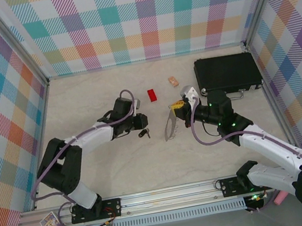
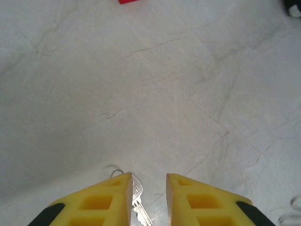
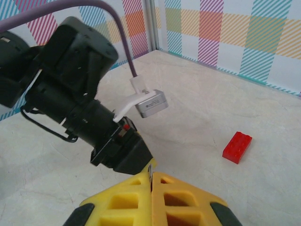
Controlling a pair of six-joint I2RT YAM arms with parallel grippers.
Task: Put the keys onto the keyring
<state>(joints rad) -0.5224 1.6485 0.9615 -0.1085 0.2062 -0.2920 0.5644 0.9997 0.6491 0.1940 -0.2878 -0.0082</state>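
A small silver key [image 2: 136, 197] with a thin wire loop at its head lies on the table below my left gripper's [image 2: 148, 178] yellow fingers, partly hidden by the left one. The jaws stand apart with a gap above the table. From above, the left gripper [image 1: 140, 125] hangs just over the dark key [image 1: 144, 132] on the table. The right gripper [image 1: 175, 107] is shut on the grey keyring [image 1: 168, 124], which hangs down tilted to the key's right. In the right wrist view only a thin metal edge of the keyring [image 3: 150, 169] shows between the closed fingers [image 3: 151, 175].
A red block [image 1: 152, 94] and a small tan block [image 1: 173, 80] lie behind the grippers. A black case [image 1: 227, 73] sits at the back right. The left arm's wrist [image 3: 94, 122] is close in front of the right gripper. Checked walls surround the table.
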